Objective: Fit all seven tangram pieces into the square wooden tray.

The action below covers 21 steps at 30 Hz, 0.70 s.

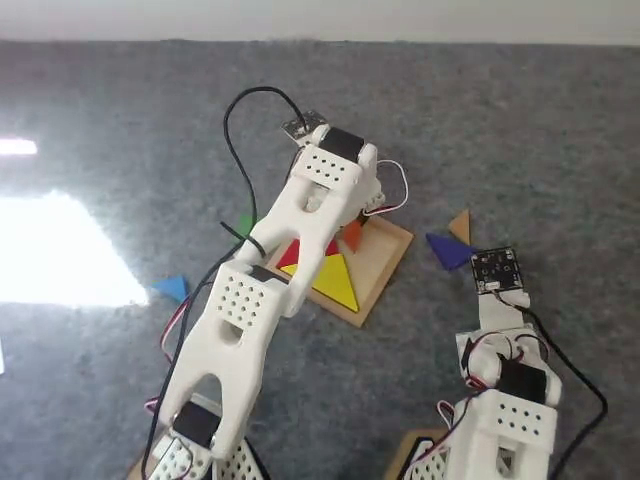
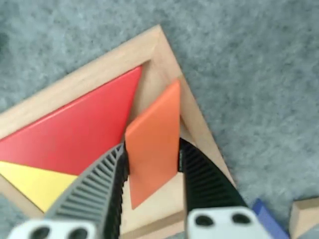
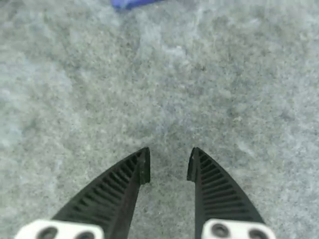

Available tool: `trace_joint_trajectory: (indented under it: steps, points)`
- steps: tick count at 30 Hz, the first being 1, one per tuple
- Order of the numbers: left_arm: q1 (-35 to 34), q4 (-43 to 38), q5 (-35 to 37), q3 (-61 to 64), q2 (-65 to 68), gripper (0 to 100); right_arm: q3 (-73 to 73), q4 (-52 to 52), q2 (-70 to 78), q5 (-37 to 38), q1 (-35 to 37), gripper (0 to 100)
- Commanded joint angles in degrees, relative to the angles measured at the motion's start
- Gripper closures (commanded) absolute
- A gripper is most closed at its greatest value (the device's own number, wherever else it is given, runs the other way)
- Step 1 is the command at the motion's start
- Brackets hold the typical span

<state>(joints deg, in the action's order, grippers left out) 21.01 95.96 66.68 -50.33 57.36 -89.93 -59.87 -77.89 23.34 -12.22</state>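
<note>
Currently left gripper (image 2: 152,147) clamped on orange parallelogram (image 2: 154,134) over wooden tray (image 2: 149,46) corner, red triangle (image 2: 75,134) alongside; right gripper (image 3: 169,160) fingers apart above grey mat (image 3: 224,74), blue piece (image 3: 132,3) ahead.

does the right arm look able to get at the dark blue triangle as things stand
Probably yes: the right tool is open, and only bare grey mat lies between it and the dark blue triangle just ahead.

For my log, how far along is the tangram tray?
Done: the red piece and yellow piece lie in the tray. In hand: the left gripper holds the orange piece at a tray corner. Remaining: green piece, light blue triangle, dark blue triangle and tan triangle on the mat; the right gripper hangs open.
</note>
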Motion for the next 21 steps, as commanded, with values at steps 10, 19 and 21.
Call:
trace_joint_trajectory:
  steps: [10,19,21]
  points:
    - [-0.4,-1.4,-9.6,-7.8,-0.6,98,0.3,1.0,-0.7,0.6,0.4,85.5]
    - [0.4,-0.4,-11.1,-8.0,-0.5,98,0.3,1.0,-0.7,0.6,0.4,85.5]
    - [0.8,-0.4,-11.5,-8.0,-0.7,98,0.3,1.0,-0.7,0.6,0.4,85.5]
